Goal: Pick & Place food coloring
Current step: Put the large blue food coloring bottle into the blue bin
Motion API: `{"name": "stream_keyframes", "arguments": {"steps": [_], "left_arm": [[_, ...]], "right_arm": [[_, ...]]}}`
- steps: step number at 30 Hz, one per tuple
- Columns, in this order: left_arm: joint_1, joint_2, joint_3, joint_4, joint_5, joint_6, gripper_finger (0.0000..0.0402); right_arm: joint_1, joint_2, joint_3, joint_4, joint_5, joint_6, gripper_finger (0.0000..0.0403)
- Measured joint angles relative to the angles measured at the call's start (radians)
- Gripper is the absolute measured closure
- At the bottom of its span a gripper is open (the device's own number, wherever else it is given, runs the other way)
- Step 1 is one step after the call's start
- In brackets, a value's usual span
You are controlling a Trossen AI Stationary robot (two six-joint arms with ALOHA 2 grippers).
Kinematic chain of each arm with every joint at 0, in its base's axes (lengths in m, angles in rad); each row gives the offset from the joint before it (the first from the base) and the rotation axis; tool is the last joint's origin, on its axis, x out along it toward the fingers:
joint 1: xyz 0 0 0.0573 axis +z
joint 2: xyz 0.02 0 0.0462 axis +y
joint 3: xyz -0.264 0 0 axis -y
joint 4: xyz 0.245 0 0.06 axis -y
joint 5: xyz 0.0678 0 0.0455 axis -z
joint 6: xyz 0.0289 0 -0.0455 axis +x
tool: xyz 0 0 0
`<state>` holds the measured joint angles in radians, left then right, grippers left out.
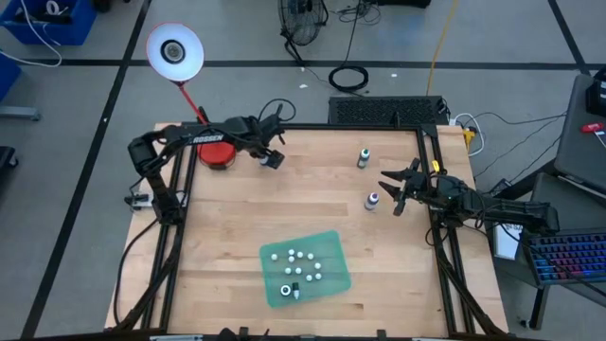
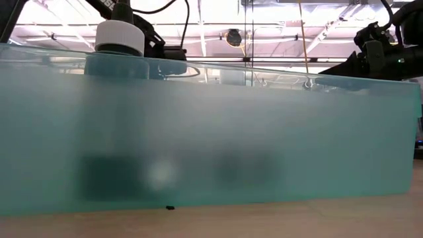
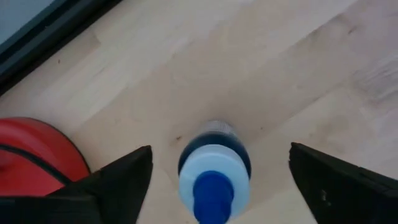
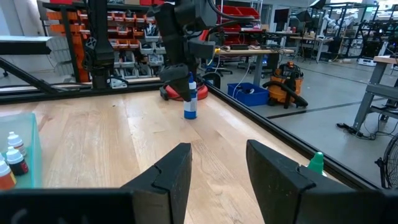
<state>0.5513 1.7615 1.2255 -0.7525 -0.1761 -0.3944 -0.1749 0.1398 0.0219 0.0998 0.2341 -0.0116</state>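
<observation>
Food coloring bottle [image 3: 214, 171], the blue one, stands upright on the counter [image 1: 237, 227] near the far left corner, between the left claw's [image 1: 272, 157] wide-open fingers, untouched. Right claw [image 1: 394, 192] hovers half-open and empty near the right edge.

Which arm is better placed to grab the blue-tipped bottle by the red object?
Left. Its pincer is open with the blue-tipped bottle standing between its fingers. The right pincer sits across the table, nearer the other loose bottles.
</observation>
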Motion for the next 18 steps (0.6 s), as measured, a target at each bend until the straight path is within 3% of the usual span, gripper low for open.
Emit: {"name": "stream_keyframes", "arguments": {"steps": [12, 14, 18], "left_arm": [[0.011, 0.0, 0.0, -0.007, 0.019, -0.089, 0.0226], [0.011, 0.0, 0.0, -0.008, 0.018, -0.089, 0.0248], [0.011, 0.0, 0.001, -0.014, 0.021, -0.047, 0.0252]], "right_arm": [[0.0, 0.0, 0.0, 0.0, 0.0, 0.0, 0.0261], [0.0, 0.0, 0.0, 0.0, 0.0, 0.0, 0.0261], [0.0, 0.0, 0.0, 0.0, 0.0, 0.0, 0.0261]]}}
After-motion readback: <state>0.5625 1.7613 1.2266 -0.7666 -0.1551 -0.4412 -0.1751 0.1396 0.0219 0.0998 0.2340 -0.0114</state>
